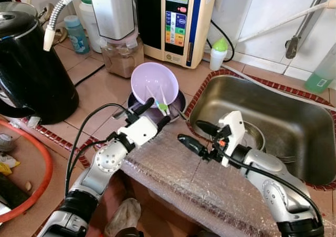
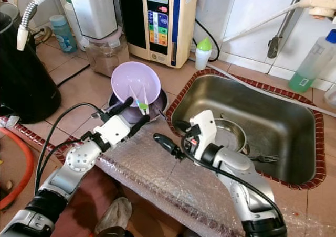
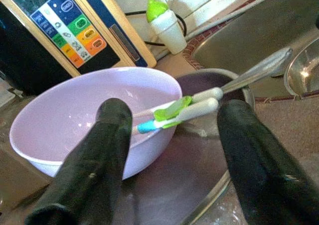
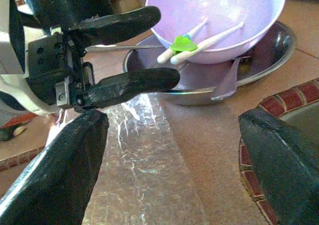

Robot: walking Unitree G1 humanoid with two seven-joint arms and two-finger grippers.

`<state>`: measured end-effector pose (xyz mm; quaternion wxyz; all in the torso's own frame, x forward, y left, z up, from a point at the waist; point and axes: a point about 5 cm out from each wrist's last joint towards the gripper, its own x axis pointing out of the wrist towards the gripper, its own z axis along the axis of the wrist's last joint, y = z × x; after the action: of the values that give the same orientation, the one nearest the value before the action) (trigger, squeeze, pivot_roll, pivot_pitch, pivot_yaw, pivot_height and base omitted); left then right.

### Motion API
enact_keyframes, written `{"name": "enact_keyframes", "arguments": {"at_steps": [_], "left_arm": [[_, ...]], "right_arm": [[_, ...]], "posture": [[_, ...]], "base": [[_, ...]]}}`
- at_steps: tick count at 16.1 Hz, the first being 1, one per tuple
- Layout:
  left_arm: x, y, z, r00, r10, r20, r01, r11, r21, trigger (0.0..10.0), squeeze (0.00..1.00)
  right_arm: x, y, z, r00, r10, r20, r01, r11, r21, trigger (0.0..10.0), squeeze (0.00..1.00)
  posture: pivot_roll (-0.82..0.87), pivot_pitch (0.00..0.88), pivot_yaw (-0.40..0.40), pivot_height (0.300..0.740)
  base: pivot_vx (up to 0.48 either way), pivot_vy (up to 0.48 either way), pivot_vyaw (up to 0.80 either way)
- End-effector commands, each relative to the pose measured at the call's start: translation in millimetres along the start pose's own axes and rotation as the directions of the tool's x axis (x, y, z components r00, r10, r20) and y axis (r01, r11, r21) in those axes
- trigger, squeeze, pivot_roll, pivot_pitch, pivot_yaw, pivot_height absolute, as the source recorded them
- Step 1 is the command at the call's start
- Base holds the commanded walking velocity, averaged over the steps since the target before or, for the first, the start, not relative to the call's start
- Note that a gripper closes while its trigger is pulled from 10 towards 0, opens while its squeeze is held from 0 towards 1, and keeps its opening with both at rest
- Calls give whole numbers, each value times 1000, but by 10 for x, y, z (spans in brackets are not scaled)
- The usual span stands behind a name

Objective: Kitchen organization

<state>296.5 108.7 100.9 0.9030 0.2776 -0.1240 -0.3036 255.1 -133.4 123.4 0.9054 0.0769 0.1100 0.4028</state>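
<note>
- Where it tilts at frame centre, the lilac bowl (image 1: 154, 81) rests in a steel pan (image 1: 176, 107), partly hiding it, two white utensils (image 1: 160, 99) inside.
- Left gripper (image 1: 153, 115) is spread just below it, empty.
- Right gripper (image 1: 193, 135), also spread, hovers beside the sink (image 1: 273, 121).
</note>
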Motion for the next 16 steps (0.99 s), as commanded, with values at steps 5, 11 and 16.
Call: {"name": "enact_keyframes", "arguments": {"at_steps": [5,11,16], "left_arm": [[25,58,-27,1000,23,9,-23,1000,1,0,0],[23,59,-13,999,35,30,-34,999,-12,0,0],[6,56,-24,999,42,33,-42,999,-18,0,0]], "right_arm": [[-2,48,20,1000,28,2,-28,999,-17,10000,0],[5,64,-18,999,35,-8,-35,999,-17,10000,0],[21,68,-26,999,33,-10,-34,999,-26,10000,0]], "posture": [[-97,9,25,740],[-98,8,28,740],[-96,8,28,740]], "base": [[0,0,0],[0,0,0],[0,0,0]]}}
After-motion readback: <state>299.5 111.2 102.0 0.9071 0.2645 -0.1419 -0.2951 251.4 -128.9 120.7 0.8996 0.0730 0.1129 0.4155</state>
